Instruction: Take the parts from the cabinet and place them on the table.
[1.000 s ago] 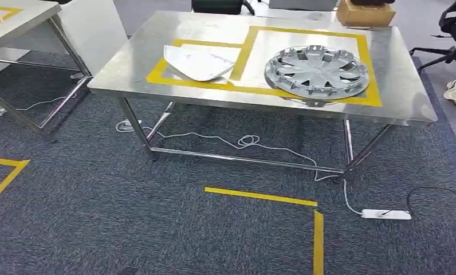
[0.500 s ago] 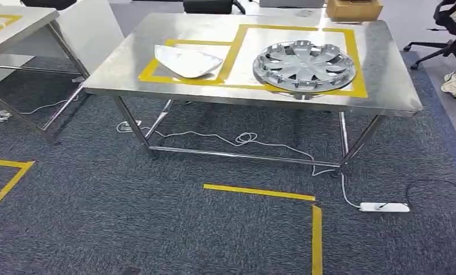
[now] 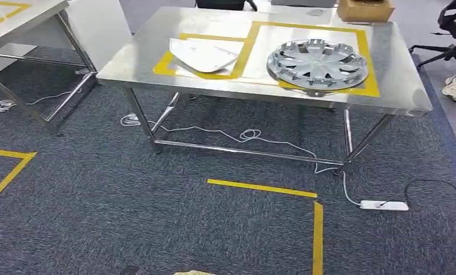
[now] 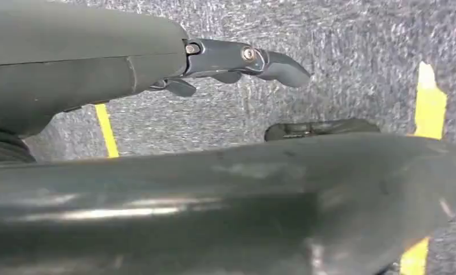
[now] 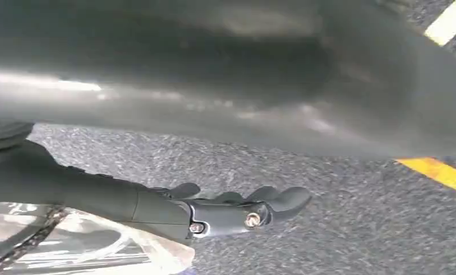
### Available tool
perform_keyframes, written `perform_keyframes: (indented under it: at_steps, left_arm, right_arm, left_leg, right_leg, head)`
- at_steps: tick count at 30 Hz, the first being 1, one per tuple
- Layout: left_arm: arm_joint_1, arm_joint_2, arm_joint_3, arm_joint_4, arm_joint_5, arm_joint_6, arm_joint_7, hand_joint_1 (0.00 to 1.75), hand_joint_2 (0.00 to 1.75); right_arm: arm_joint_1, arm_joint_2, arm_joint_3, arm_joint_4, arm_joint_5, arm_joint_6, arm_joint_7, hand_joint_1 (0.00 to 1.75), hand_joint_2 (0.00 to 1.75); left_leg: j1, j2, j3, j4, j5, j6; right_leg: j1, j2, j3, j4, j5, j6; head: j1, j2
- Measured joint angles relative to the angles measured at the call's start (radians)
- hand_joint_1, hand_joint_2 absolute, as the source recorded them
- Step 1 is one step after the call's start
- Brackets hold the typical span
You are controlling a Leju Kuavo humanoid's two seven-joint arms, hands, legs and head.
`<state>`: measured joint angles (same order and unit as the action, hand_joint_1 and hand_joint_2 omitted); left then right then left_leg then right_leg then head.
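Parts, a wheel cover (image 3: 317, 64) and white panel (image 3: 204, 55), lie on the table (image 3: 157, 69); both hands' fingers (image 4: 271, 62) hang loosely extended, empty.

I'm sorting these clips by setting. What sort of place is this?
Probably an indoor robot test area in an office or lab: a steel table with yellow tape boxes holding a hubcap, yellow floor tape on carpet, and an office chair.

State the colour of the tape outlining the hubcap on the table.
Yellow tape, clearest in the head view.

Left hand (image 4: 237, 63) hanging, fingers apart; right hand (image 5: 237, 209) likewise, seemingly empty.
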<state>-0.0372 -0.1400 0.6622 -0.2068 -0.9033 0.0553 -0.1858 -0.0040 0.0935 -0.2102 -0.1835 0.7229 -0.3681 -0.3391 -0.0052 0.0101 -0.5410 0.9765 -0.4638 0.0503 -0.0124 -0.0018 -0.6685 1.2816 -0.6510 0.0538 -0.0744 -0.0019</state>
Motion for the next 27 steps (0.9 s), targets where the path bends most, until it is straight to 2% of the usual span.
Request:
perform_keyframes:
  at_steps: [1,2,3,4,5,6,7,9,10,11,12,13,14,15,16,17,18,20,21,22,24,25,26,27]
  left_arm:
    - [0.001,0.000,0.000,0.000,0.000,0.000,0.000,0.00,0.00]
    - [0.001,-0.001,0.000,0.000,0.000,0.000,0.000,0.00,0.00]
    - [0.001,-0.001,0.000,0.000,0.000,0.000,0.000,0.00,0.00]
    - [0.001,-0.001,0.000,0.000,0.000,0.000,0.000,0.00,0.00]
    - [0.000,-0.002,0.000,0.000,-0.001,0.000,0.000,0.00,0.00]
    - [-0.001,-0.002,0.000,0.000,-0.001,0.000,0.000,0.00,0.00]
    - [-0.002,-0.003,0.000,0.000,-0.001,0.000,0.000,0.00,0.00]
    - [-0.002,-0.003,0.000,0.000,-0.003,0.002,0.000,0.00,0.00]
    - [-0.002,-0.003,0.000,0.000,-0.004,0.003,0.000,0.00,0.00]
    - [-0.001,-0.002,0.000,0.000,-0.005,0.004,0.000,0.00,0.00]
    - [-0.001,-0.002,0.000,0.000,-0.007,0.004,0.000,0.00,0.00]
    - [-0.001,-0.002,0.000,0.000,-0.007,0.005,0.000,0.00,0.00]
    - [-0.002,-0.002,0.001,0.000,-0.007,0.005,0.000,0.00,0.00]
    - [-0.002,-0.002,0.001,0.000,-0.007,0.005,0.000,0.00,0.00]
    - [-0.001,-0.002,0.001,0.000,-0.007,0.005,0.000,0.00,0.00]
    - [0.001,-0.002,0.001,0.000,-0.007,0.005,0.000,0.00,0.00]
    - [0.001,-0.002,0.002,0.000,-0.008,0.005,-0.001,0.00,0.00]
    - [0.000,-0.002,0.002,0.000,-0.008,0.007,-0.001,0.00,0.00]
    - [-0.001,0.000,0.004,0.000,-0.008,0.007,-0.001,0.00,0.00]
    - [-0.003,-0.001,0.005,0.000,-0.008,0.007,-0.001,0.00,0.00]
    - [-0.003,-0.001,0.008,0.000,-0.008,0.007,-0.001,0.00,0.00]
    - [-0.001,-0.001,0.008,0.000,-0.008,0.007,-0.001,0.00,0.00]
    - [0.000,-0.002,0.008,0.000,-0.008,0.007,-0.001,0.00,0.00]
    - [-0.001,-0.003,0.009,0.000,-0.008,0.007,-0.001,0.00,0.00]
  right_arm:
    - [0.002,-0.001,0.000,0.000,0.000,0.000,0.000,0.00,0.00]
    - [0.003,-0.002,0.000,0.000,0.001,0.000,0.000,0.00,0.00]
    - [0.003,-0.002,0.000,0.000,0.001,0.000,0.000,0.00,0.00]
    - [0.003,-0.002,0.000,0.000,0.002,0.000,0.000,0.00,0.00]
    - [0.001,-0.002,0.000,0.000,0.002,0.000,0.000,0.00,0.00]
    - [-0.002,-0.002,0.000,0.000,0.003,0.000,0.000,0.00,0.00]
    - [-0.003,-0.002,0.000,0.000,0.003,0.000,0.000,0.00,0.00]
    - [0.001,-0.002,0.000,0.000,0.004,0.000,0.000,0.00,0.00]
    - [0.002,-0.002,0.000,0.000,0.004,0.001,0.000,0.00,0.00]
    - [0.000,-0.002,0.000,0.000,0.005,0.001,-0.001,0.00,0.00]
    - [-0.001,-0.002,-0.001,0.000,0.005,0.001,-0.002,0.00,0.00]
    - [-0.001,-0.002,-0.001,0.000,0.006,0.001,-0.002,0.00,0.00]
    - [-0.001,-0.003,-0.002,0.000,0.006,0.001,-0.002,0.00,0.00]
    - [0.000,-0.003,-0.004,0.000,0.006,0.001,-0.002,0.00,0.00]
    - [0.000,-0.004,-0.005,0.000,0.006,0.001,-0.002,0.00,0.00]
    - [0.000,-0.004,-0.006,0.000,0.006,0.001,-0.002,0.00,0.00]
    - [0.000,-0.004,-0.006,0.000,0.006,0.001,-0.002,0.00,0.00]
    - [-0.001,-0.004,-0.006,0.000,0.006,0.001,-0.002,0.00,0.00]
    - [-0.001,-0.003,-0.006,0.000,0.006,0.001,-0.002,0.00,0.00]
    - [-0.003,-0.004,-0.006,0.000,0.006,0.001,-0.002,0.00,0.00]
    - [-0.004,-0.004,-0.007,0.000,0.006,0.001,-0.002,0.00,0.00]
    - [-0.004,-0.004,-0.007,0.000,0.006,0.001,-0.002,0.00,0.00]
    - [-0.004,-0.005,-0.007,0.000,0.006,0.001,-0.002,0.00,0.00]
    - [-0.003,-0.007,-0.008,0.000,0.006,0.001,-0.002,0.00,0.00]
  left_leg:
    - [-0.001,0.000,-0.006,0.002,0.004,-0.001]
    - [-0.001,0.000,-0.011,0.005,0.007,-0.002]
    - [0.000,0.000,-0.016,0.009,0.008,-0.004]
    - [0.000,0.000,-0.019,0.014,0.009,-0.005]
    - [-0.001,0.000,-0.021,0.021,0.009,-0.008]
    - [-0.009,0.000,-0.026,0.026,0.009,-0.014]
    - [-0.009,0.000,-0.029,0.030,0.011,-0.019]
    - [-0.006,0.000,-0.029,0.027,0.018,-0.031]
    - [-0.005,-0.001,-0.029,0.028,0.022,-0.036]
    - [-0.003,-0.003,-0.035,0.039,0.010,-0.041]
    - [-0.003,-0.005,-0.049,0.074,-0.031,-0.049]
    - [0.001,-0.005,-0.074,0.140,-0.080,-0.055]
    - [0.006,-0.005,-0.105,0.227,-0.128,-0.060]
    - [0.008,-0.005,-0.130,0.301,-0.159,-0.063]
    - [0.009,-0.005,-0.140,0.342,-0.168,-0.064]
    - [0.009,-0.005,-0.126,0.331,-0.152,-0.064]
    - [0.009,-0.005,-0.092,0.274,-0.117,-0.061]
    - [0.008,-0.005,0.006,0.091,-0.036,-0.048]
    - [0.005,-0.006,0.032,0.035,-0.036,-0.041]
    - [0.002,-0.005,0.034,0.017,-0.037,-0.037]
    - [-0.002,-0.005,0.023,0.023,-0.034,-0.032]
    - [-0.003,-0.005,0.022,0.021,-0.030,-0.027]
    - [0.005,-0.002,0.023,0.005,-0.018,-0.017]
    - [0.006,0.000,0.020,0.003,-0.013,-0.012]
  right_leg:
    - [0.000,0.000,-0.006,0.025,-0.003,0.002]
    - [0.000,0.000,0.014,0.000,0.019,0.002]
    - [0.000,0.000,0.053,-0.065,0.055,0.002]
    - [-0.001,-0.001,0.115,-0.170,0.100,0.000]
    - [-0.002,-0.001,0.172,-0.265,0.128,-0.001]
    - [0.001,0.000,0.184,-0.302,0.106,-0.006]
    - [0.000,0.002,0.179,-0.300,0.115,-0.017]
    - [0.005,0.001,0.176,-0.296,0.118,-0.024]
    - [0.004,0.000,0.173,-0.299,0.124,-0.034]
    - [-0.003,-0.005,0.171,-0.304,0.134,-0.046]
    - [-0.003,-0.004,0.171,-0.305,0.139,-0.052]
    - [-0.004,-0.005,0.169,-0.304,0.144,-0.056]
    - [-0.003,-0.005,0.162,-0.303,0.149,-0.056]
    - [-0.002,-0.005,0.156,-0.302,0.153,-0.055]
    - [-0.002,-0.005,0.150,-0.299,0.156,-0.054]
    - [-0.002,-0.004,0.145,-0.297,0.157,-0.053]
    - [-0.002,-0.004,0.143,-0.295,0.158,-0.052]
    - [-0.001,-0.003,0.145,-0.294,0.160,-0.049]
    - [0.000,-0.003,0.142,-0.294,0.162,-0.045]
    - [0.005,-0.002,0.136,-0.288,0.163,-0.039]
    - [0.001,-0.004,0.127,-0.290,0.171,-0.026]
    - [0.000,-0.004,0.128,-0.293,0.175,-0.018]
    - [0.000,-0.002,0.125,-0.288,0.168,-0.013]
    - [0.000,-0.001,0.108,-0.268,0.145,-0.009]
  head:
    - [0.000,0.000]
    - [0.000,0.000]
    - [0.000,0.000]
    - [0.000,0.000]
    - [0.000,0.000]
    - [0.001,0.000]
    - [-0.004,0.000]
    - [-0.002,0.000]
    - [-0.002,0.000]
    - [-0.002,0.000]
    - [-0.007,0.000]
    - [-0.013,0.000]
    - [-0.012,0.000]
    - [-0.011,0.000]
    - [-0.012,0.000]
    - [-0.012,0.000]
    - [-0.013,0.000]
    - [-0.013,0.000]
    - [-0.011,0.000]
    - [-0.011,0.000]
    - [-0.011,0.000]
    - [-0.011,0.000]
    - [-0.011,0.000]
    - [-0.009,0.000]
